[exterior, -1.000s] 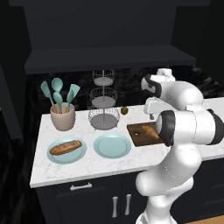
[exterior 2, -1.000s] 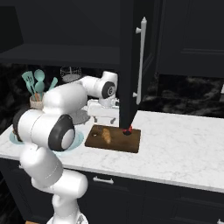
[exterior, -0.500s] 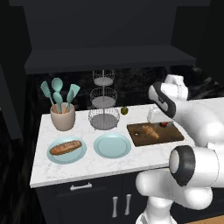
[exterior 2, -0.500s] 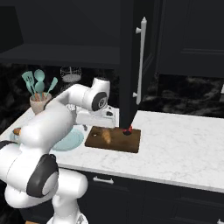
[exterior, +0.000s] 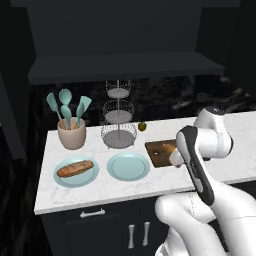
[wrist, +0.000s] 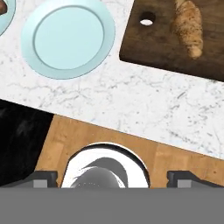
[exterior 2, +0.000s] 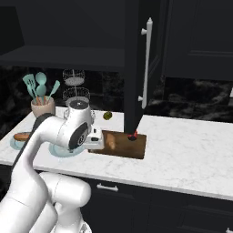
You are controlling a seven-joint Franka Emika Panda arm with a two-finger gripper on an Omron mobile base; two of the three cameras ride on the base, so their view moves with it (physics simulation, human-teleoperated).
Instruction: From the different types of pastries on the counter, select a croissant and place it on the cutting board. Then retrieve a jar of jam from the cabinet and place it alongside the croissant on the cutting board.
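Note:
The croissant (wrist: pixel 189 26) lies on the dark wooden cutting board (wrist: pixel 162 48), near its round hole. From the right base view the red jar of jam (exterior 2: pixel 133 135) stands on the cutting board (exterior 2: pixel 125 146) beside the croissant (exterior 2: pixel 110 141), under the cabinet's open door (exterior 2: pixel 135 59). My gripper (wrist: pixel 113 180) is open and holds nothing. It hangs above the counter's (wrist: pixel 131 105) front edge, drawn back from the board. The other pastry, a long loaf (exterior: pixel 75 168), lies on a teal plate. My arm hides part of the cutting board (exterior: pixel 156 154) in the left base view.
An empty teal plate (exterior: pixel 128 166) sits left of the board. Behind it stand a wire tiered stand (exterior: pixel 119 120), a utensil crock (exterior: pixel 71 135) and a small green fruit (exterior: pixel 142 126). The open door's long silver handle (exterior 2: pixel 145 63) hangs above the board. Bare counter (exterior 2: pixel 191 154) stretches to the right.
My arm has pulled back from over the cutting board toward the base and folded up. The gripper stays open. Croissant and jar have not moved.

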